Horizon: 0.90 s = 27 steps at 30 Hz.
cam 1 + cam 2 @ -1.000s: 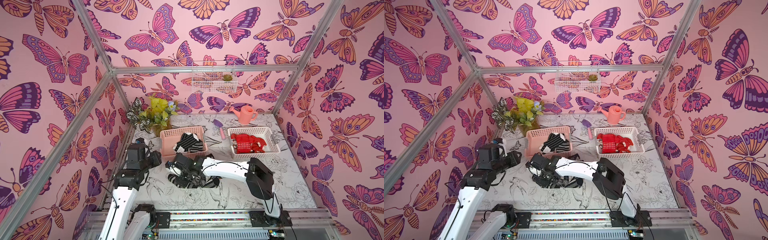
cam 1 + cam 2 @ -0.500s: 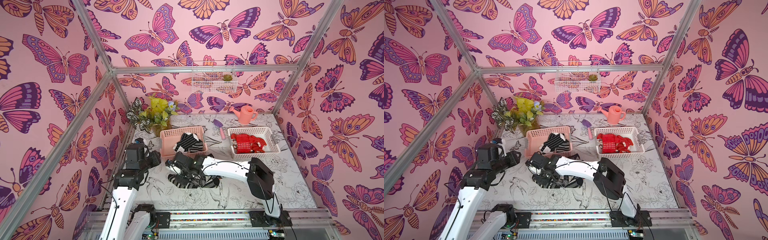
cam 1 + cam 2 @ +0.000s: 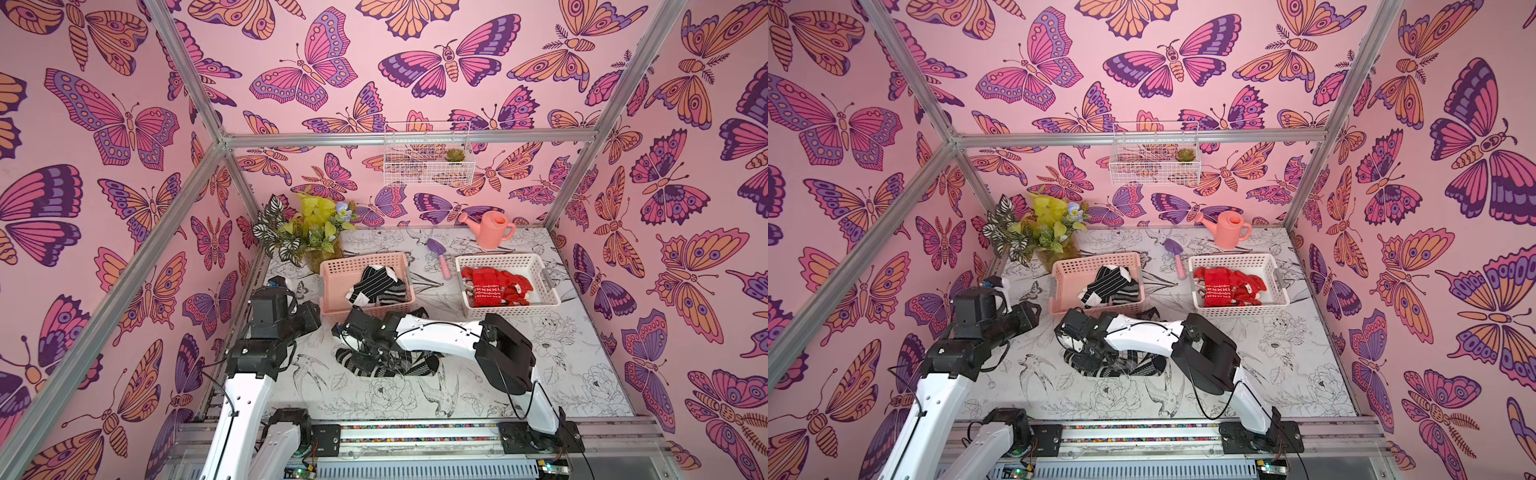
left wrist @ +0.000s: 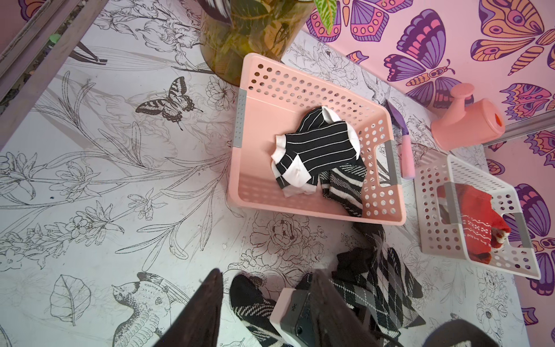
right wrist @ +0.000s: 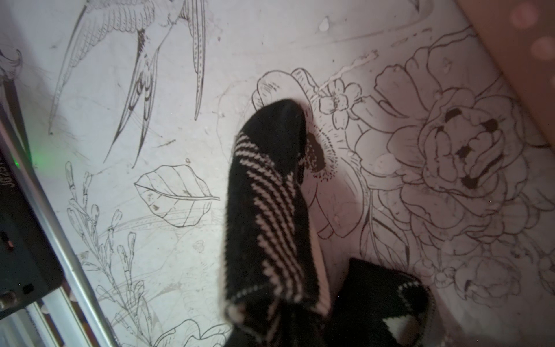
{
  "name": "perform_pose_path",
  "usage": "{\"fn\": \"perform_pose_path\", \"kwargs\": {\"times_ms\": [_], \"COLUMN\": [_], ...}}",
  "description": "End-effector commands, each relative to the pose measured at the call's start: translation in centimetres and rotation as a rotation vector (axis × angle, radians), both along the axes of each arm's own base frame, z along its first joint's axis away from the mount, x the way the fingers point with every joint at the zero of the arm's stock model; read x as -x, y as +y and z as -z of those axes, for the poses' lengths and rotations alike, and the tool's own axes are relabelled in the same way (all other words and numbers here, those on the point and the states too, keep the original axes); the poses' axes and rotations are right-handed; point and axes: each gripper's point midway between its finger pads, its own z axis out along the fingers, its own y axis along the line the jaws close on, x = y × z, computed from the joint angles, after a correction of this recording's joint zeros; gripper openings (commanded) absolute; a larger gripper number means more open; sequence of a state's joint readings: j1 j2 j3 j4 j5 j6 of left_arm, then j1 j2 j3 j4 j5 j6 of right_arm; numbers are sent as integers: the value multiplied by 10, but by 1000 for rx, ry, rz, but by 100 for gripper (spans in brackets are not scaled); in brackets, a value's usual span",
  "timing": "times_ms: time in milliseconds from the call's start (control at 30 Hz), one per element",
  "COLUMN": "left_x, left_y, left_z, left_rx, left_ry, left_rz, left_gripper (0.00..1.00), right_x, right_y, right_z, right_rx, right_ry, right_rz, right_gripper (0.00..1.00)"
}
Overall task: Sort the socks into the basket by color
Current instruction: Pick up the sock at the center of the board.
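Finding one: my left tool (image 4: 267, 273) stands with its fingers apart and nothing between them, raised off the surface (image 3: 561, 374) near the pink basket (image 3: 332, 266). Only the left wrist view shows that gap; in both top views the tool reads as a dark block. Finding two: my right tool (image 3: 355, 338) is closed, set down in the loose socks (image 3: 386, 365) that lie on the surface just in front of the pink basket. Its fingers are hidden in every view, so I cannot tell what, if anything, is clamped. The right wrist view shows one striped sock (image 5: 270, 210) running out from under the camera across the floral print. The left wrist view adds an argyle pattern on the loose socks. Finding three: black-and-white socks (image 3: 378, 284) lie in the pink basket and red socks (image 3: 494, 286) in the white basket (image 3: 498, 259). The top views show both loads in full.
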<state>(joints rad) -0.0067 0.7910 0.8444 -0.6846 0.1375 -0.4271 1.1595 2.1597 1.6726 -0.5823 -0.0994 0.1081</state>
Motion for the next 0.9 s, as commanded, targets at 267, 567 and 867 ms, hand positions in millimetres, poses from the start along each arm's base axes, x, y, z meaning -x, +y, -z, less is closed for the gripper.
{"fn": "perform_pose_path", "kwargs": {"times_ms": [267, 567, 867], "left_x": [4, 2, -2], "left_y": [9, 3, -9], "left_z": [11, 12, 14], "left_rx": [-3, 14, 59], "left_ry": [41, 44, 45], "left_rz": [-40, -5, 49], "left_gripper": [50, 49, 49], "right_x": [-6, -20, -54], "right_y": [-6, -21, -35], "right_z": [-61, -123, -168], "right_rx": [-98, -164, -210], "right_ry": [-60, -154, -267], "right_rz": [11, 40, 96], "right_gripper": [3, 2, 2]}}
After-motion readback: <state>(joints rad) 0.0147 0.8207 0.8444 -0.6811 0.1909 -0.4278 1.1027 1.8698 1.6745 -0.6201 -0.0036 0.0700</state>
